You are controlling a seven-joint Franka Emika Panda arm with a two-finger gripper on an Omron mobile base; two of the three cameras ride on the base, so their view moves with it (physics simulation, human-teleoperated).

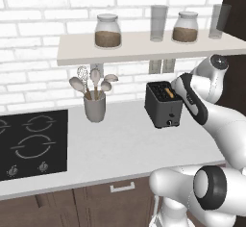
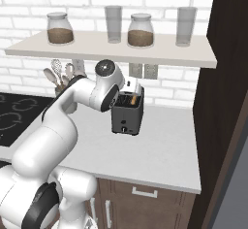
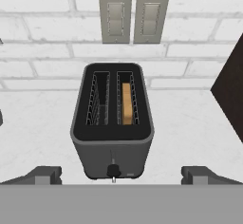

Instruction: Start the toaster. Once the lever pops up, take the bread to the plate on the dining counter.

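The dark grey toaster [image 3: 112, 123] stands on the worktop against the brick wall, also seen from the left base [image 1: 163, 107] and the right base [image 2: 127, 114]. The golden bread [image 3: 126, 103] sits raised in its right slot, and the left slot is empty. A small dark knob [image 3: 113, 171] sits low on the toaster's front. My gripper [image 3: 121, 175] hovers above the toaster's front edge and is open. Its fingertips [image 3: 45, 174] stand wide apart on either side of the toaster and touch nothing. The plate and the dining counter are out of view.
A grey utensil holder [image 1: 94, 107] with spoons stands left of the toaster, and a black hob [image 1: 31, 144] lies further left. Close overhead runs a shelf [image 1: 144, 48] with jars and glasses. Wall switches [image 3: 133, 16] are behind the toaster. A dark tall cabinet [image 2: 227, 102] bounds the right.
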